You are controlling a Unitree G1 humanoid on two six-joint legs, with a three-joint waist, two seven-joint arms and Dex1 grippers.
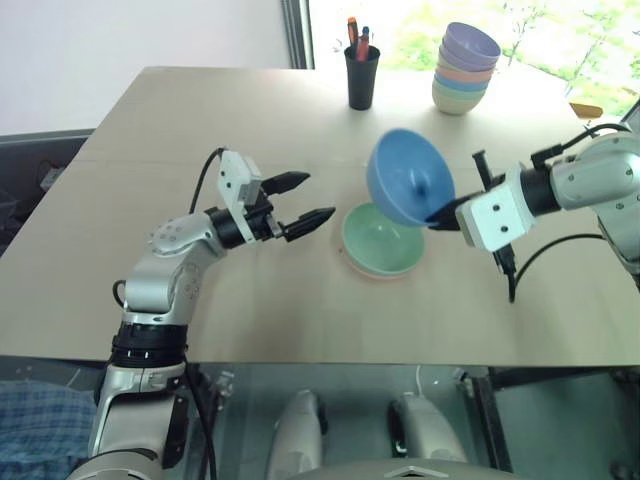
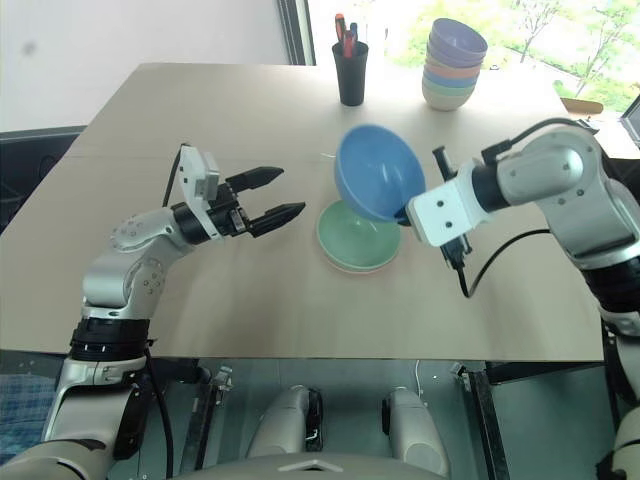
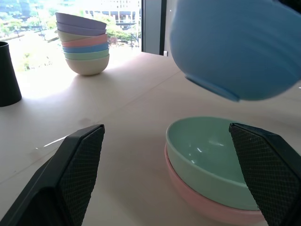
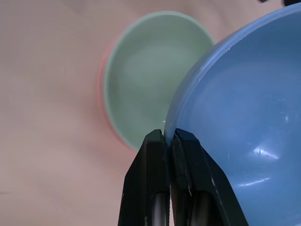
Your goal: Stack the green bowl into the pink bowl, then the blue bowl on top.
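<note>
The green bowl (image 1: pixel 382 240) sits nested inside the pink bowl (image 3: pixel 202 203) at the middle of the table; only a thin pink rim shows beneath it. My right gripper (image 4: pixel 169 136) is shut on the rim of the blue bowl (image 1: pixel 408 177), which hangs tilted in the air just above and to the right of the nested pair. My left gripper (image 1: pixel 301 202) stands open a short way to the left of the green bowl, pointing at it, with nothing between its fingers (image 3: pixel 75 174).
A tower of pale pastel bowls with a lilac one on top (image 1: pixel 465 68) stands at the far right of the table. A black cup holding pens (image 1: pixel 362 72) stands to its left. The table's front edge (image 1: pixel 320 358) runs below the arms.
</note>
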